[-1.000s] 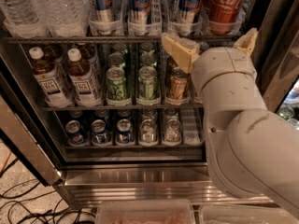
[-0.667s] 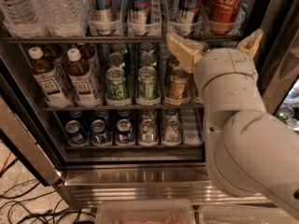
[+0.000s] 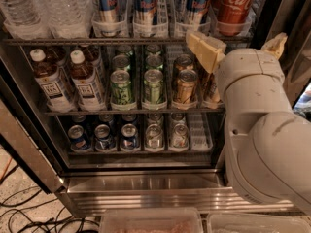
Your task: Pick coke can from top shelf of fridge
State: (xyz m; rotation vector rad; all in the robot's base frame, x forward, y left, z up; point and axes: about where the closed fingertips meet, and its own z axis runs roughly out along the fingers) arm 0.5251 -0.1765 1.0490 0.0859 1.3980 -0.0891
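Observation:
The red coke can (image 3: 235,4) with white script stands at the right end of the top shelf (image 3: 97,41) of the open fridge (image 3: 146,183), in a clear lane tray. My gripper (image 3: 238,43) is just below and in front of the can, under the shelf edge. Its two tan fingers (image 3: 204,50) are spread wide apart, one left and one right of the can's lane, and hold nothing. My white arm fills the right side of the view and hides the right ends of the lower racks.
Blue-and-silver Red Bull cans (image 3: 146,4) and water bottles (image 3: 53,6) stand left of the coke can. The middle rack holds tea bottles (image 3: 85,79), green cans (image 3: 121,87) and gold cans (image 3: 185,85). The lowest rack holds several cans (image 3: 129,137). Cables (image 3: 29,212) lie on the floor.
My gripper has shifted right, closer to the top shelf edge under the coke can. Its fingers stay open.

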